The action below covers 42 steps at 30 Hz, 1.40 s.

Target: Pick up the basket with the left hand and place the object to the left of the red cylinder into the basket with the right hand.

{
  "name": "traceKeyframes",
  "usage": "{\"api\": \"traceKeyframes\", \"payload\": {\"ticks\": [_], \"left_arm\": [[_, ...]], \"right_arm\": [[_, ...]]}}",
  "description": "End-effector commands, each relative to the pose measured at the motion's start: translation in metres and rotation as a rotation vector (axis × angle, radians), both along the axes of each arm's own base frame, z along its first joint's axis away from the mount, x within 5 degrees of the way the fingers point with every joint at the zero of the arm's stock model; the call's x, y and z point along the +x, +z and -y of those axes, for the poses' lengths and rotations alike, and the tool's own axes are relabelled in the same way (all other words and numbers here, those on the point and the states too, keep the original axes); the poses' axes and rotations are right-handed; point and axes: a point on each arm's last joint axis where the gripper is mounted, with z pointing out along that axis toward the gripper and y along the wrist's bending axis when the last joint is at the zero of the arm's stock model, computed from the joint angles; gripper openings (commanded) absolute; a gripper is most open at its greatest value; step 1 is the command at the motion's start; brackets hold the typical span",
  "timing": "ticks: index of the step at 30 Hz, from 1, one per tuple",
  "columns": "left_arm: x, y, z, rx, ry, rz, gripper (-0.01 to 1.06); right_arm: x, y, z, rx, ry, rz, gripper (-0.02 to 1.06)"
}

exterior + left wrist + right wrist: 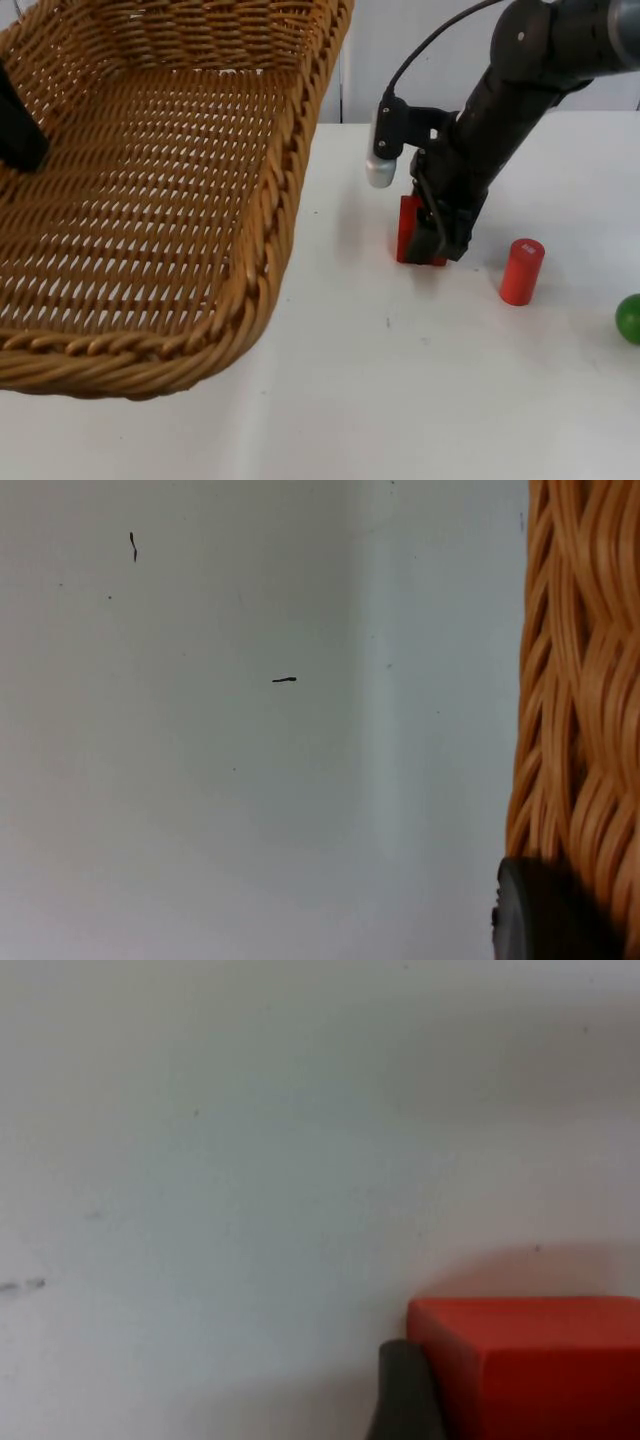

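A woven wicker basket hangs tilted above the table's left side, with my left gripper shut on its rim. In the left wrist view a black fingertip presses against the basket's weave. A red block rests on the table left of the upright red cylinder. My right gripper is down at the table, shut on the block. One fingertip lies against the side of the red block.
A green ball lies at the right edge of the table, past the cylinder. The basket's near rim overhangs the front left. Bare white table top stretches across the front.
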Motion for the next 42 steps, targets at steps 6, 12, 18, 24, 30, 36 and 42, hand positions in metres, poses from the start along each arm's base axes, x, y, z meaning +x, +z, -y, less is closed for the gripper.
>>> {"api": "traceKeyframes", "payload": {"ticks": [6,12,18,24,30,36,42], "left_arm": [[-0.002,0.005,0.003,-0.042,0.011,0.007,0.0],[-0.002,0.004,0.003,-0.042,0.011,0.005,0.0],[-0.002,0.004,0.003,-0.042,0.011,0.005,0.0],[-0.002,0.004,0.003,-0.04,0.01,0.005,0.0],[-0.002,0.004,0.003,-0.035,0.009,0.005,0.0],[-0.002,0.004,0.003,-0.035,0.009,0.005,0.0],[-0.002,0.004,0.002,-0.032,0.008,0.005,0.0]], "right_arm": [[-0.006,0.028,0.002,0.013,-0.027,-0.035,0.25],[-0.014,0.063,0.004,0.031,-0.046,-0.051,0.03],[-0.03,0.121,0.009,0.058,-0.05,-0.041,0.0],[-0.048,0.183,0.017,0.114,-0.068,0.042,0.0],[-0.073,0.238,0.028,0.174,-0.105,0.1,0.0],[-0.092,0.271,0.036,0.224,-0.14,0.134,0.0],[-0.111,0.3,0.045,0.277,-0.196,0.156,0.0]]}}
